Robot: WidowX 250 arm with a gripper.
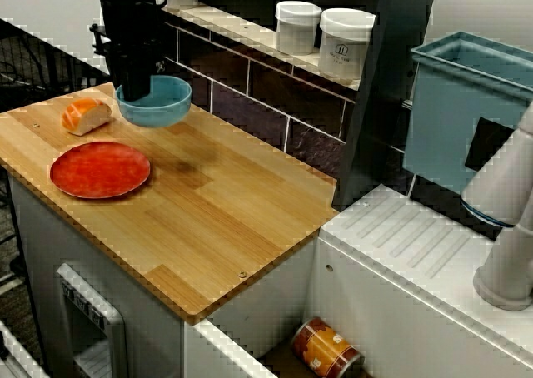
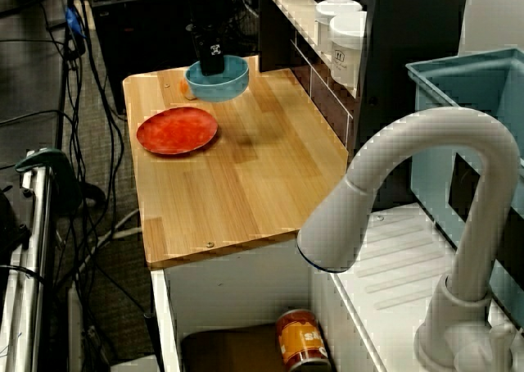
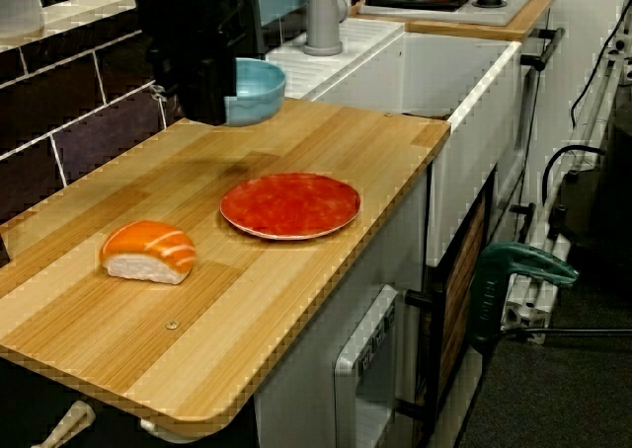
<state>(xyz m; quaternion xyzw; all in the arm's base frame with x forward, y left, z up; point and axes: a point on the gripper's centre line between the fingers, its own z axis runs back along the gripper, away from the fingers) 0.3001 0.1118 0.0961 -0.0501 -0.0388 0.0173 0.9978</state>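
My black gripper (image 1: 135,88) is shut on the far rim of a light blue bowl (image 1: 158,103). The bowl hangs a little above the far left part of the wooden counter (image 1: 225,220), and its shadow falls on the wood below. In the view over the tap, the gripper (image 2: 212,63) reaches down into the bowl (image 2: 221,80). In the view along the counter, the dark arm hides the left half of the bowl (image 3: 259,91). A red plate (image 1: 100,169) lies flat near the counter's front edge. A piece of salmon sushi (image 1: 85,114) rests left of the bowl.
Two white jars (image 1: 325,35) stand on the tiled shelf behind the counter. A grey tap (image 2: 409,192) and a blue rack (image 1: 466,103) are at the sink on the right. An orange can (image 1: 326,349) lies in the basin. Cables and a green clamp (image 3: 518,270) are on the floor.
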